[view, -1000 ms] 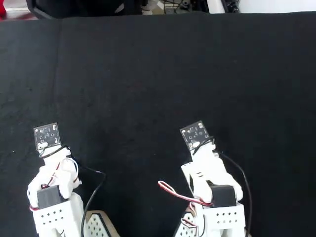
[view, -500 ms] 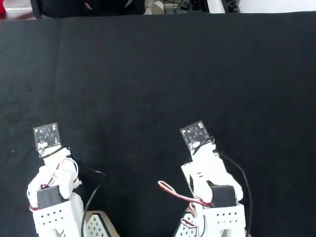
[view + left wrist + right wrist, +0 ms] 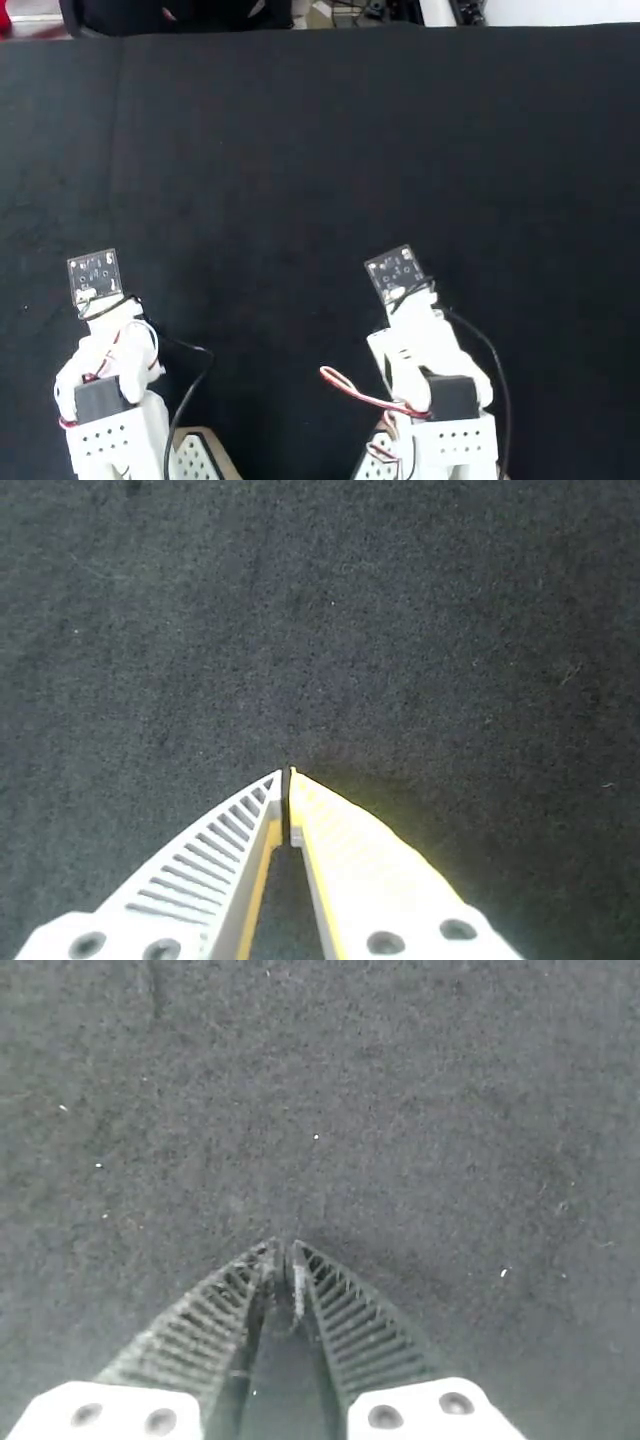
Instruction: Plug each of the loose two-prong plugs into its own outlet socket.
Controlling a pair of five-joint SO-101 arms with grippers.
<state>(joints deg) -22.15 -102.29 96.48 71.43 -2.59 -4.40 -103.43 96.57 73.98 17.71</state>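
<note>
Where the black cloth-covered table (image 3: 320, 150) runs down to the near edge of the high view, the left arm (image 3: 105, 385) stands at about 7 o'clock. Its long axis points close to 12 o'clock, and a small square circuit board (image 3: 94, 273) sits at its far end. A black cable (image 3: 190, 385) loops off its side toward 5 o'clock. From above, the arm's own body covers the fingers.

In the left wrist view the left gripper (image 3: 288, 777) is drawn together. The white ribbed finger (image 3: 215, 850) and the yellow finger (image 3: 350, 850) meet at their tips, leaving a thin dark slit between them. Nothing is held between them, and the cloth lies under the tips. Whether the tips touch the cloth cannot be told.

Farther right, at about 5 o'clock in the high view, the right arm (image 3: 430, 370) leans toward 11 o'clock. It carries a second circuit board (image 3: 395, 270), turned slightly askew. A red-and-white wire (image 3: 360, 392) curls out toward 9 o'clock, and a black lead (image 3: 490, 360) arcs along its other side. Both arm bases are cut off by the near edge.

In the right wrist view the right gripper (image 3: 283, 1250) has its two dark ribbed fingers (image 3: 200, 1330) pressed nearly tip to tip, with a narrow gap and nothing gripped. Specks of lint dot the cloth around them.

Past the table's far edge, at 12 o'clock, a strip of dark and pale shapes is too cropped to make out.
</note>
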